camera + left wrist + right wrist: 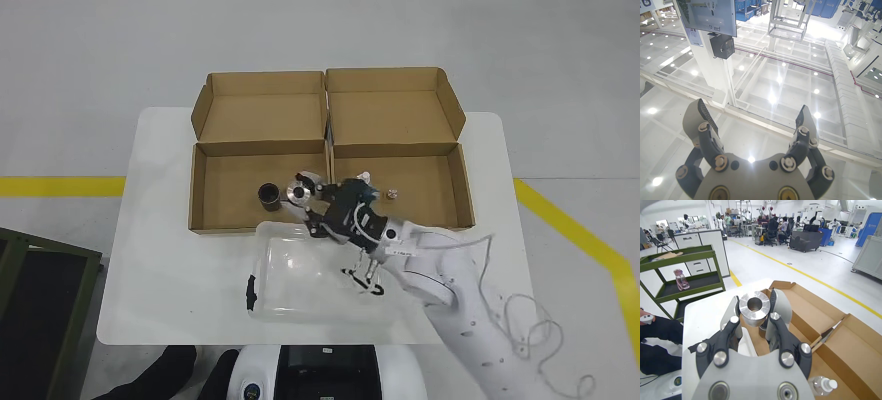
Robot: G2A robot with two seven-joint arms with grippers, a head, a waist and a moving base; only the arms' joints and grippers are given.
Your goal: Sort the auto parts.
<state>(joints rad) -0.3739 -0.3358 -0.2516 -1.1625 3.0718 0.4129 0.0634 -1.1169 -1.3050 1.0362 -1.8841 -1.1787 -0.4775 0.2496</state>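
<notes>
Right gripper [754,300] clamped on metal sleeve [754,310], which I hold above left box [230,202], 3 o'clock of black cylinder [269,194], likely to drop among like parts | left gripper [752,108] gaping, empty, aimed ceilingward, out of the way.

— What kind of place is this?
— A big robot lab, like a work hall. See the yellow lines [810,275] on the shiny floor [772,262]?
— Yes! Far back there are robot arms [770,208], desks and office chairs [772,228].
— There's a green metal shelf [696,257], cardboard boxes [265,120] on a white table [160,250], and a high ceiling [795,89] with round lamps [779,79].
</notes>
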